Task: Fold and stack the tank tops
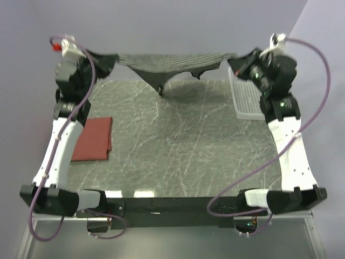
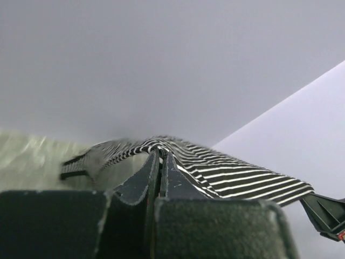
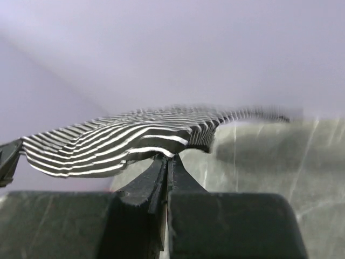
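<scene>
The black-and-white striped tank top (image 1: pixel 172 60) hangs stretched in the air across the back of the table, its black-trimmed straps drooping toward the marble. My left gripper (image 1: pixel 102 58) is shut on its left end; the left wrist view shows the striped cloth (image 2: pixel 226 172) pinched at the fingertips (image 2: pixel 159 154). At the other end my right gripper (image 1: pixel 237 58) is shut on the cloth, which in the right wrist view spreads leftward as a striped sheet (image 3: pixel 108 141) from the tips (image 3: pixel 168 158). A brick-red tank top (image 1: pixel 94 138) lies folded flat on the table's left side.
A white plastic mesh basket (image 1: pixel 247 100) sits at the back right, partly under the right arm. The grey marble table (image 1: pixel 178 140) spreads between the arms. Purple cables loop beside both arms. A pale wall stands behind.
</scene>
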Motion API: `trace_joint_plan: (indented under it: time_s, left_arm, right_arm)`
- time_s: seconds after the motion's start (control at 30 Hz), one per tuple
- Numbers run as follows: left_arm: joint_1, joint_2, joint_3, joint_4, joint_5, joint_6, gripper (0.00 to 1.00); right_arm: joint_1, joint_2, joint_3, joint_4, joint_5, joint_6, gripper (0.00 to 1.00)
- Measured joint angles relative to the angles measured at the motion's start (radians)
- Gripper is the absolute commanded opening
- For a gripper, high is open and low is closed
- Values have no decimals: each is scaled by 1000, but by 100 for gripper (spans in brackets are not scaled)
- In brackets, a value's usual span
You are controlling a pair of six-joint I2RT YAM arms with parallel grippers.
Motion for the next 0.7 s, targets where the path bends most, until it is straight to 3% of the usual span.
trace_joint_plan:
  time_s: [0.2, 0.37, 0.5, 0.7]
  left_arm:
    - [-6, -209, -491, 3, 2, -21, 1]
    - [-64, -315, -790, -136, 12, -42, 1]
    - [-149, -415, -852, -208, 16, -66, 1]
    - [-172, -469, -749, -305, -18, -90, 1]
  right_arm:
    - [1, -150, -505, 60, -18, 50, 0]
    - [2, -166, -921, -53, -11, 93, 0]
    - [1, -330, -1099, -151, -12, 130, 0]
    - [1, -474, -1005, -153, -18, 173, 0]
